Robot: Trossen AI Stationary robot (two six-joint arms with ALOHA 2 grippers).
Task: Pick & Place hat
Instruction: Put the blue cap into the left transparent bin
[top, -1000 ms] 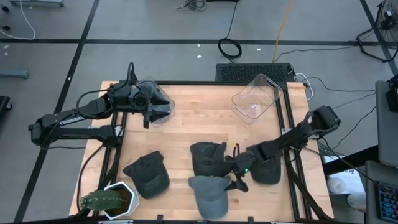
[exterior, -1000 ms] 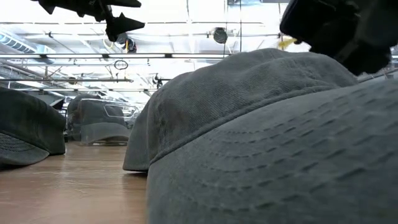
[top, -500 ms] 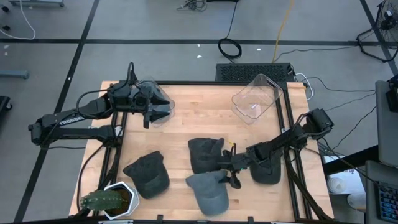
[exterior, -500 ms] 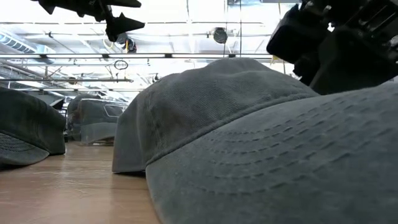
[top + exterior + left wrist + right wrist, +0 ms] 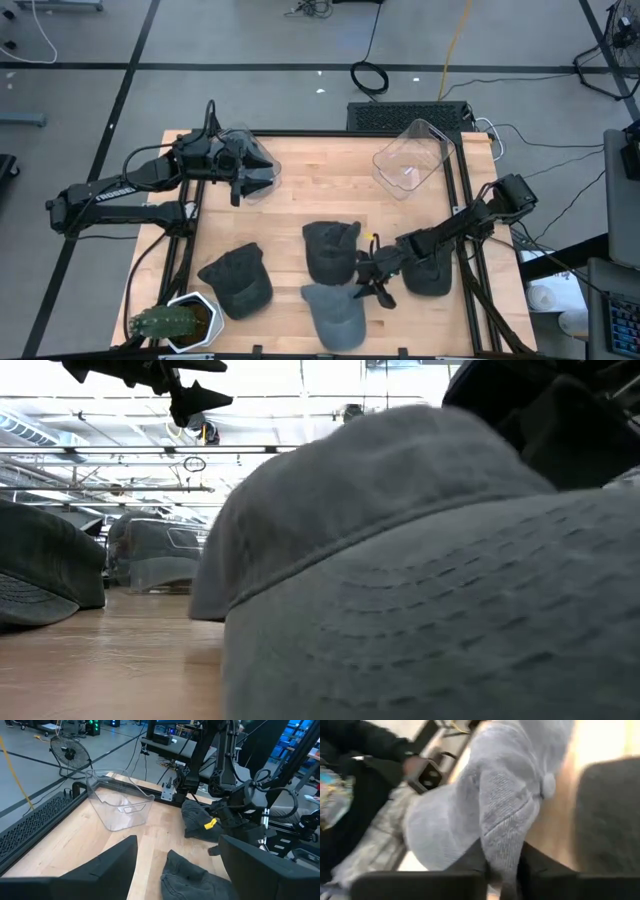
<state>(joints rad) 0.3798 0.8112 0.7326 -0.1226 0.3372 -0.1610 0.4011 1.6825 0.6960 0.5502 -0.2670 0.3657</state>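
My right gripper [image 5: 372, 288] has its fingers pinched on the grey hat [image 5: 333, 313] at six o'clock; lifting and placing remain, left gripper [image 5: 262, 176] wide.

Hidden, cropped and blurred parts around the grey cap

In the low view the grey cap [image 5: 400, 580] is filling most of the picture, running off the right and bottom edges and blocking whatever sits behind it on the table. Above it, the right gripper [image 5: 560, 410] is showing only as a dark mass cut by the top edge. In the right wrist view the same cap [image 5: 490, 805] is blurring, and its fabric is bunching between that gripper's two dark fingers [image 5: 540, 870], covering their tips. From above, the gripper [image 5: 368, 283] at the cap's back edge is small, but its fingers can be made out.
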